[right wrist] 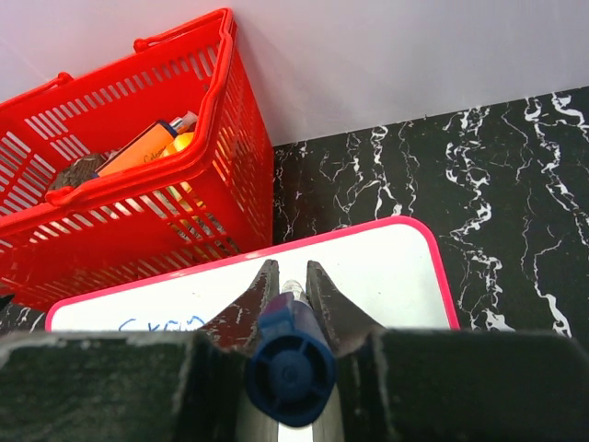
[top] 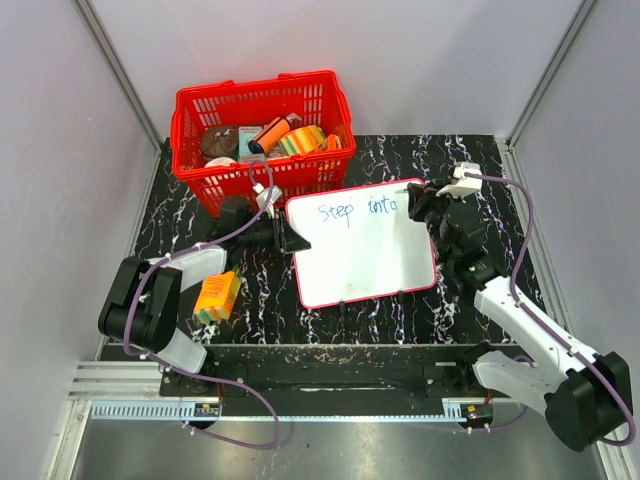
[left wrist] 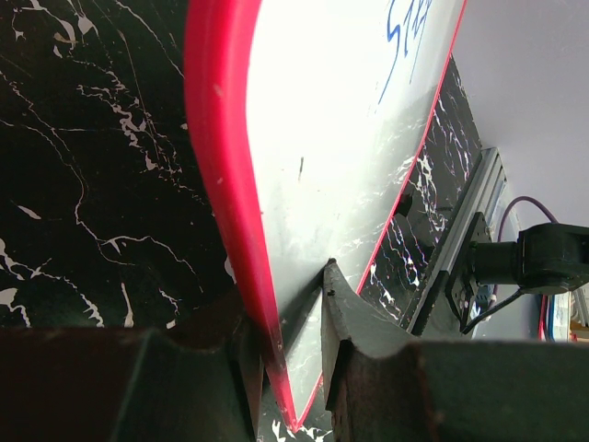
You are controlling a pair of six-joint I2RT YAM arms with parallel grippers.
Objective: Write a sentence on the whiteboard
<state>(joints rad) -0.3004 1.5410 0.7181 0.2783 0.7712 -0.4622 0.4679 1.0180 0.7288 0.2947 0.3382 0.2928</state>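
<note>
- The sentence point(top: 358, 210) reads "Step into" in blue. The line ends at the right claw point(top: 418, 205), which covers that corner of the board.
- The left wrist view shows only "Ste", cut off by the picture's top edge.
- The whiteboard point(top: 365, 255) sits on the marbled surface point(top: 390, 155), just in front of the red basket point(top: 262, 130). Labels inside the basket are too small to read.
- The left claw point(left wrist: 290, 299) is clenched on the whiteboard's red frame.
- The right claw grasps a blue-ended marker point(right wrist: 287, 364).
</note>
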